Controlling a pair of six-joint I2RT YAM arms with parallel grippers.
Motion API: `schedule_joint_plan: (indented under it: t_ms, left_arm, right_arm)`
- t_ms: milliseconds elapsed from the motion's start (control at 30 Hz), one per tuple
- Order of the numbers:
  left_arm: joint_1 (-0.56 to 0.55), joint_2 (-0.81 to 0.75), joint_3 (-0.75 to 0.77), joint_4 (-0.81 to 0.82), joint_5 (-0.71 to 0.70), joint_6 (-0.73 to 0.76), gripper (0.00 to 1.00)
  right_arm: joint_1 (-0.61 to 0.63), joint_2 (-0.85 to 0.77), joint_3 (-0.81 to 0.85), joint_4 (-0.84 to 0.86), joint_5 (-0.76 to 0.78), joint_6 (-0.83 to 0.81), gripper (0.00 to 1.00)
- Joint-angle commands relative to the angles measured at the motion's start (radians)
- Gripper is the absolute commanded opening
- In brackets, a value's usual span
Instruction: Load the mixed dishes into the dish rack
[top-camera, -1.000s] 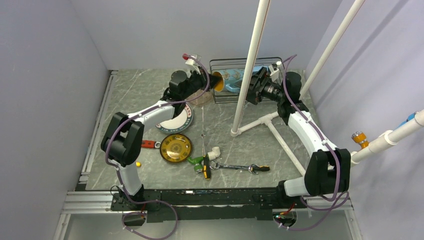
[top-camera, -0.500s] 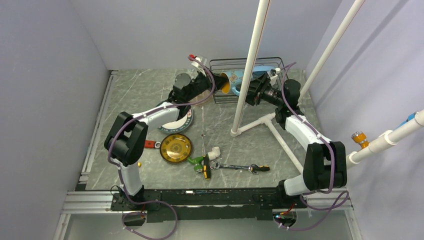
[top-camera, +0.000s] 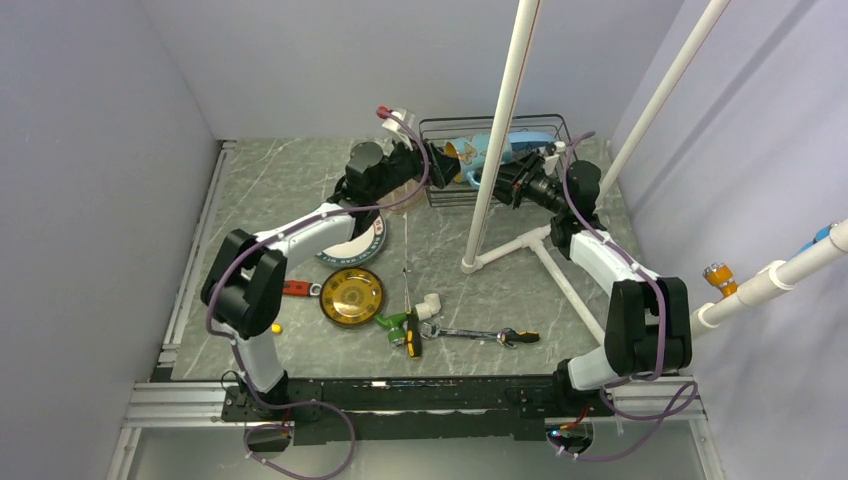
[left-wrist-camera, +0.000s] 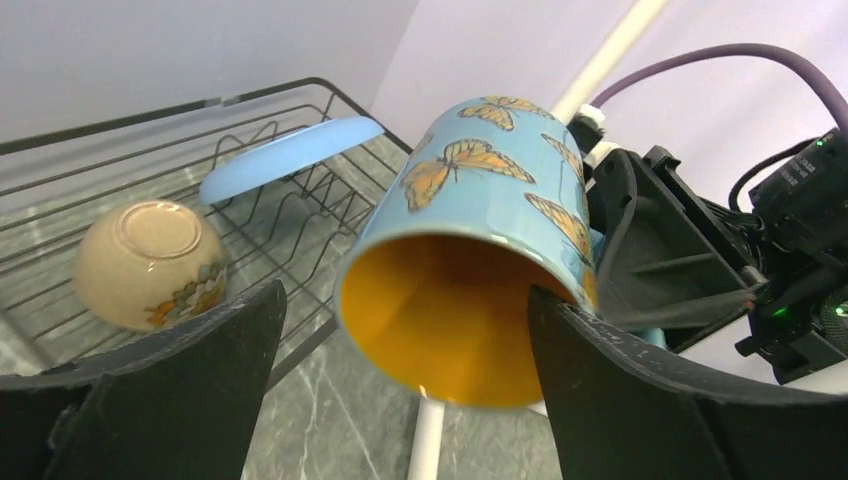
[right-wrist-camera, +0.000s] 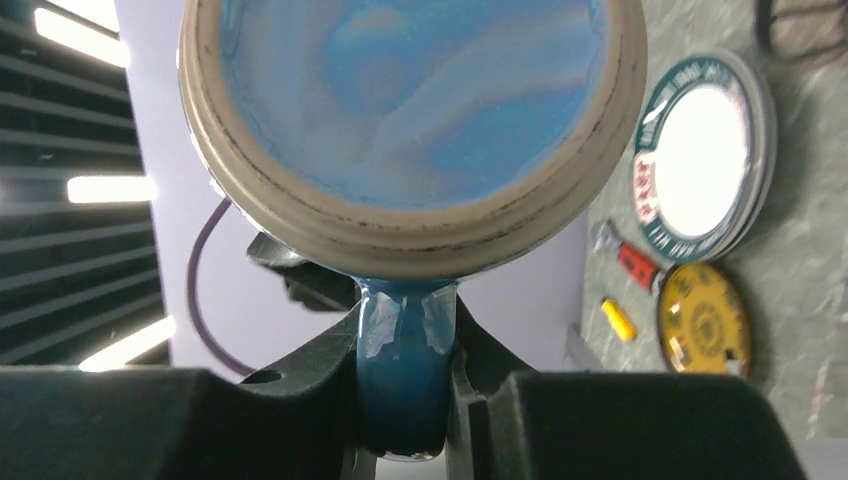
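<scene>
Handover view | your teal mug (left-wrist-camera: 480, 230) lies on its side over the left part of the dish rack (left-wrist-camera: 265, 95), long axis left–right, mouth facing left | right gripper (right-wrist-camera: 405, 375) is clamped on its handle from the right | left gripper (left-wrist-camera: 400, 310) has jaws apart, flanking the mouth.

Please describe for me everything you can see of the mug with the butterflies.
The teal mug looks like glazed ceramic: light blue outside with orange butterflies, yellow-orange inside, empty, with a bare pale ring around its blue base and a darker blue handle. It hangs in the air on its side near the left part of the dish rack, mouth toward the left arm. The right end effector pinches its handle. The left end effector stands open around its mouth, seemingly not gripping.
</scene>
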Motion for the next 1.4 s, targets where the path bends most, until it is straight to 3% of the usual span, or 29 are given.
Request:
schedule_joint_plan:
  t_ms: [0, 133, 300, 600, 933, 1367]
  left_arm:
    - [0.011, -0.149, 0.005, -0.158, -0.099, 0.060, 0.99]
    - [0.078, -0.244, -0.037, -0.360, -0.175, 0.064, 0.99]
    - [0.211, -0.370, -0.052, -0.646, -0.132, 0.091, 0.99]
    - [0.258, -0.557, -0.078, -0.889, -0.283, 0.377, 0.99]
    - [0.256, -0.623, -0.111, -0.952, -0.343, 0.463, 0.99]
    - [0.256, -0.657, -0.149, -0.917, -0.354, 0.471, 0.99]
  right_arm:
    - [-0.020, -0.030, 0.090, 0.021, 0.134, -0.149, 0.00]
    - [-0.041, 0.034, 0.219, -0.110, 0.158, -0.258, 0.00]
    - [-0.038, 0.140, 0.436, -0.418, 0.201, -0.579, 0.00]
    - [-0.007, 0.397, 0.799, -0.726, 0.170, -1.027, 0.00]
    - [0.052, 0.636, 1.110, -1.021, 0.188, -1.202, 0.00]
    - [0.084, 0.726, 1.149, -1.082, 0.322, -1.311, 0.00]
